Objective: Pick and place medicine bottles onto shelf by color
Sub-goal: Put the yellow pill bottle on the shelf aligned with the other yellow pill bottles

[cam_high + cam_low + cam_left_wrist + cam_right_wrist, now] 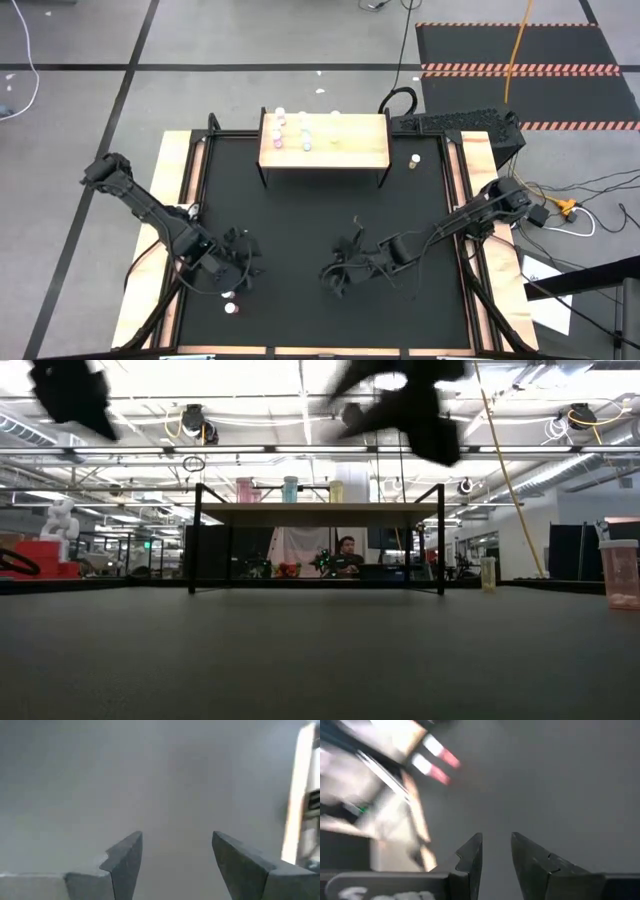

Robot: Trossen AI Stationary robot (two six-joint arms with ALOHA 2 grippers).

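**Small, light bottles call for a low, gentle grip**

Both grippers are seen with nothing between their fingers. In the left wrist view the left gripper [177, 865] is held wide apart over bare dark mat; in the high view it sits at the lower left of the frame [235, 262]. The right gripper [496, 855] is parted only narrowly and is empty as well; it is found at lower centre of the high view [340, 272].

The shelf [325, 142] stands at upper centre of the high view, and several medicine bottles [305, 132] are already set on its left half. In the low view three of them, pink, blue and yellow, are seen on its top [290, 489]. A yellow bottle [413, 161] stands alone on the table [300, 215] just right of the shelf. Two pink bottles [229, 302] remain at lower left, close by the left gripper.

The bottles are judged very light, rigid and smooth-sided, so they are likely to be tipped or skidded by a glancing finger. A hold across the body just under the white cap is judged safest, with the fingers squared to the bottle and closed softly, since the narrow base gives little stability when a bottle is set down.
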